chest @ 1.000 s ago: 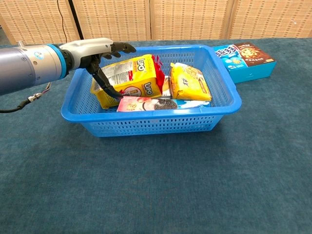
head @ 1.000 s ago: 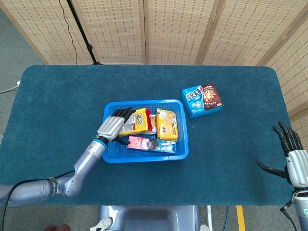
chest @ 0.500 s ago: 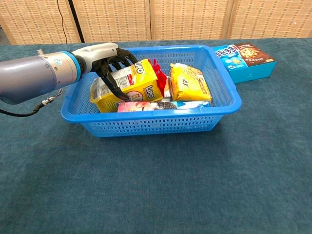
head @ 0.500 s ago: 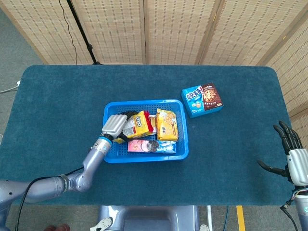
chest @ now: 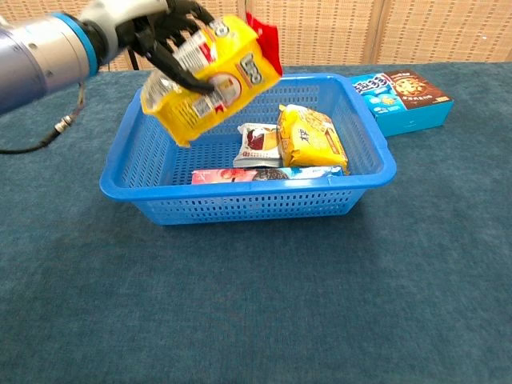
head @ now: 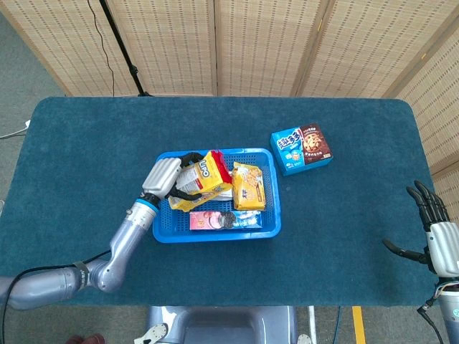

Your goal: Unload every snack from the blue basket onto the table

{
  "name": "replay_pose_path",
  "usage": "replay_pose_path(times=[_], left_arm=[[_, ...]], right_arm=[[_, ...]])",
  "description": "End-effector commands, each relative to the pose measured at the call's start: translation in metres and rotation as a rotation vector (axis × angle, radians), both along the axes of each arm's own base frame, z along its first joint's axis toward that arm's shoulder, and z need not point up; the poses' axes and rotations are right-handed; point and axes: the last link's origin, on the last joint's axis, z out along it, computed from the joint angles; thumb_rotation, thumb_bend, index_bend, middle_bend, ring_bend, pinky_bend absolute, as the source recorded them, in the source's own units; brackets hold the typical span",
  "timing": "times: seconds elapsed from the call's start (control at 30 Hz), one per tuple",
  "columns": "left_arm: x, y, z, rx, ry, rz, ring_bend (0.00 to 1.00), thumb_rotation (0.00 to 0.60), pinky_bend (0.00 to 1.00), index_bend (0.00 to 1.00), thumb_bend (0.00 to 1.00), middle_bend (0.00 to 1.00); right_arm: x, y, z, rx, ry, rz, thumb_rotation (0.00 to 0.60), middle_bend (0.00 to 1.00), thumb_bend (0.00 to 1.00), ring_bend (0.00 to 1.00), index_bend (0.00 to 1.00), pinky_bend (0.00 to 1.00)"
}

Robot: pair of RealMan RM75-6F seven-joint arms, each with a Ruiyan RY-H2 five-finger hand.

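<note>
The left hand (chest: 156, 32) grips the yellow snack bag (chest: 212, 80) tilted in the air above the blue basket (chest: 132, 172), while the right hand (head: 436, 228) hangs empty, fingers spread, beside the table edge.

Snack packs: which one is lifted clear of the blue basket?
The large yellow bag, gripped by the left hand above the blue basket; the other packs lie on its floor.

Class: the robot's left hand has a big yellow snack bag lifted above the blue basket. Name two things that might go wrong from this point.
1. The left hand grips the yellow bag near one end, so it hangs tilted; it may slip back into the blue basket.
2. Carried out low, the bag's hanging end might catch the basket rim and drag the basket across the table.
</note>
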Motion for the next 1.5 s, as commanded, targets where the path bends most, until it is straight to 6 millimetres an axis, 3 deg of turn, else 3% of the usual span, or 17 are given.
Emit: replay_pose_path(times=[0.03, 0.13, 0.27, 0.3, 0.5, 0.63, 0.67, 0.73, 0.8, 0.87, 0.93, 1.1, 1.27, 1.5], left_arm=[[-0.002, 0.004, 0.051, 0.113, -0.085, -0.022, 0.49, 0.6, 0.57, 0.52, 0.23, 0.52], [-0.009, 0.009, 0.072, 0.164, -0.076, -0.013, 0.49, 0.6, 0.57, 0.52, 0.23, 0.52], [-0.036, 0.019, 0.097, 0.213, 0.001, 0.045, 0.48, 0.6, 0.57, 0.51, 0.22, 0.52], [-0.071, 0.027, 0.1, 0.215, 0.054, 0.142, 0.48, 0.6, 0.57, 0.51, 0.22, 0.52], [-0.133, 0.046, 0.078, 0.145, 0.079, 0.315, 0.48, 0.6, 0.57, 0.51, 0.22, 0.52], [-0.151, 0.054, 0.057, 0.108, 0.092, 0.355, 0.45, 0.6, 0.56, 0.48, 0.22, 0.5], [-0.153, 0.055, 0.053, 0.098, 0.097, 0.358, 0.41, 0.6, 0.52, 0.46, 0.21, 0.47], [-0.155, 0.055, 0.041, 0.046, 0.12, 0.36, 0.26, 0.6, 0.38, 0.32, 0.18, 0.31], [-0.158, 0.054, 0.033, -0.018, 0.156, 0.36, 0.05, 0.6, 0.11, 0.07, 0.09, 0.06], [-0.157, 0.053, 0.032, -0.052, 0.16, 0.356, 0.0, 0.6, 0.0, 0.0, 0.02, 0.0], [-0.153, 0.052, 0.034, -0.026, 0.13, 0.337, 0.0, 0.6, 0.0, 0.0, 0.0, 0.0], [-0.152, 0.038, 0.06, 0.039, 0.111, 0.261, 0.0, 0.6, 0.0, 0.0, 0.0, 0.0], [-0.16, 0.012, 0.096, 0.109, 0.125, 0.184, 0.0, 0.6, 0.0, 0.0, 0.0, 0.0], [-0.199, -0.047, 0.132, 0.16, 0.222, 0.206, 0.0, 0.6, 0.0, 0.0, 0.0, 0.0]], right_arm=[[0.0, 0.0, 0.0, -0.001, -0.001, 0.002, 0.6, 0.0, 0.0, 0.0, 0.05, 0.06], [0.001, 0.001, 0.0, 0.0, -0.003, 0.004, 0.6, 0.0, 0.0, 0.0, 0.05, 0.06], [0.002, 0.002, 0.0, 0.004, -0.006, 0.01, 0.6, 0.0, 0.0, 0.0, 0.05, 0.06], [0.004, 0.002, -0.001, 0.012, -0.007, 0.016, 0.6, 0.0, 0.0, 0.0, 0.05, 0.06], [0.006, 0.003, -0.004, 0.029, -0.008, 0.023, 0.6, 0.0, 0.0, 0.0, 0.05, 0.06], [0.007, 0.002, -0.006, 0.036, -0.007, 0.023, 0.6, 0.0, 0.0, 0.0, 0.05, 0.06], [0.007, 0.002, -0.006, 0.037, -0.007, 0.023, 0.6, 0.0, 0.0, 0.0, 0.05, 0.06], [0.006, 0.002, -0.007, 0.039, -0.004, 0.02, 0.6, 0.0, 0.0, 0.0, 0.05, 0.06], [0.006, 0.002, -0.007, 0.039, -0.003, 0.018, 0.6, 0.0, 0.0, 0.0, 0.05, 0.06], [0.006, 0.002, -0.008, 0.041, 0.0, 0.015, 0.6, 0.0, 0.0, 0.0, 0.05, 0.06], [0.005, 0.001, -0.008, 0.042, 0.007, 0.009, 0.6, 0.0, 0.0, 0.0, 0.05, 0.06], [0.005, 0.0, -0.008, 0.045, 0.026, 0.013, 0.6, 0.0, 0.0, 0.0, 0.05, 0.06], [0.014, -0.005, 0.0, 0.042, 0.068, 0.06, 0.6, 0.0, 0.0, 0.0, 0.05, 0.06], [0.059, -0.026, 0.01, 0.136, 0.154, 0.231, 0.6, 0.0, 0.0, 0.0, 0.05, 0.06]])
